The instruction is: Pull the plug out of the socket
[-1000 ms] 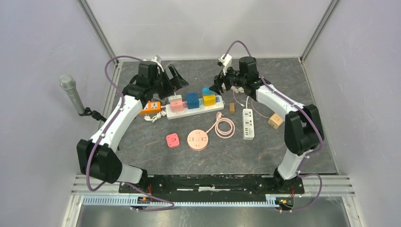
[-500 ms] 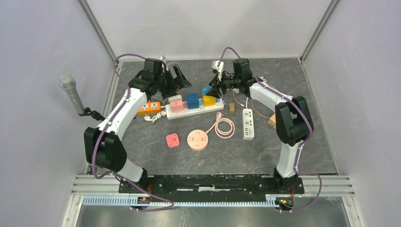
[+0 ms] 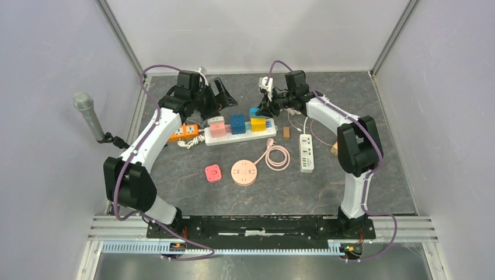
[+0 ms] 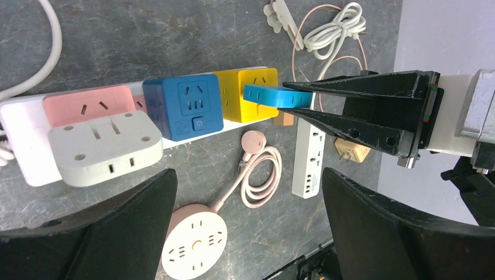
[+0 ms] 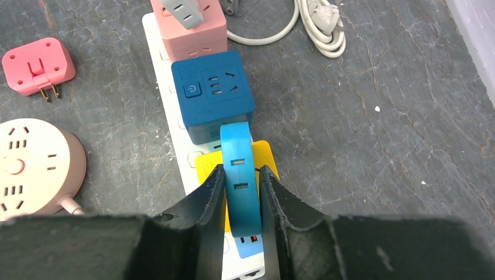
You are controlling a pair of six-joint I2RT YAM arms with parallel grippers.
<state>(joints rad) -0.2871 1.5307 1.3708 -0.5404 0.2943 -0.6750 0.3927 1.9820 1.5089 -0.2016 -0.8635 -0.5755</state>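
A white power strip point(image 3: 234, 139) lies at the back middle with pink point(image 5: 190, 29), dark blue point(image 5: 213, 93) and yellow point(image 5: 205, 168) cube adapters on it. A flat light-blue plug point(image 5: 235, 146) sits against the yellow cube at the strip's right end. My right gripper point(image 5: 241, 170) is shut on this plug point(image 4: 268, 95), one finger on each flat side. My left gripper point(image 4: 248, 175) hangs wide open above the strip's left part point(image 3: 219, 96), holding nothing. A white adapter point(image 4: 105, 146) is plugged into the pink cube.
In front of the strip lie a round pink socket point(image 3: 244, 172) with a coiled cord, a small pink adapter point(image 3: 213, 172) and a small white strip point(image 3: 306, 153). An orange unit point(image 3: 185, 132) sits left of the strip. A microphone point(image 3: 87, 114) stands at the far left.
My right gripper has moved left onto the light-blue plug and closed on it. My left arm swung slightly toward the back early on, then held still, open.
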